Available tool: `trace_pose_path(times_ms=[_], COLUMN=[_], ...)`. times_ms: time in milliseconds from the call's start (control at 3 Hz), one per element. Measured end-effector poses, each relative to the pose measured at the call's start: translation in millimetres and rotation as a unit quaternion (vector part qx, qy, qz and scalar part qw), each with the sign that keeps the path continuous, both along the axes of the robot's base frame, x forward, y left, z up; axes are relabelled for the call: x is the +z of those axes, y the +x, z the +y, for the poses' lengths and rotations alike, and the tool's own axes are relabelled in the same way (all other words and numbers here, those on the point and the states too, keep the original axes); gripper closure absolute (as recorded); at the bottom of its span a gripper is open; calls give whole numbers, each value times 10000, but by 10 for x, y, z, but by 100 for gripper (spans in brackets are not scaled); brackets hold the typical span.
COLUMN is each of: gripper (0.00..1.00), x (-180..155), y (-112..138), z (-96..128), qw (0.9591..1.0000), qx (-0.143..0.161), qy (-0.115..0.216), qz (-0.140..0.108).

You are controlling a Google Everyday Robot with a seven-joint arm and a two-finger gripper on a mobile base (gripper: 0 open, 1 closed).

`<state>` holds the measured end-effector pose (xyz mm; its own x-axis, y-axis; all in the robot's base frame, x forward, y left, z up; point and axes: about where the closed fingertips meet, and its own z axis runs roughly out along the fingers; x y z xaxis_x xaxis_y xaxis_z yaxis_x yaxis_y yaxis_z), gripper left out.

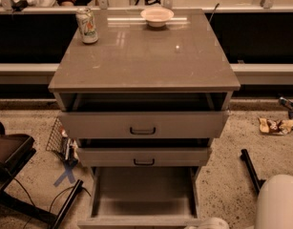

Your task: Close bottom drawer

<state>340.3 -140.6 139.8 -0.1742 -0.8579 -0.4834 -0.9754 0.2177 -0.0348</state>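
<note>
Noting bottom drawer (143,194) wide open; end effector (207,223) just beside its front right corner, gripper shut

A green-and-white drink can (87,25) stands back left on the glossy grey-brown cabinet top (141,61). A pale shallow bowl (157,16) sits at its back edge, well apart. The widest grey drawer front (143,124) and the medium grey drawer front (144,156) stand ajar. A blue tape cross (66,174) marks the speckled floor (222,185) at the left. The gripper (208,223) is a pale tip at the bottom edge.
</note>
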Motion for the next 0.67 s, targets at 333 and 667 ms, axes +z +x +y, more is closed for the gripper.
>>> trace_pose_path(times_ms=[333,667], gripper=[100,100], x=[176,222], y=[390,475], z=[266,326], qw=[9981,9970], qx=[312,388], qy=[262,327], qz=[-466,-583])
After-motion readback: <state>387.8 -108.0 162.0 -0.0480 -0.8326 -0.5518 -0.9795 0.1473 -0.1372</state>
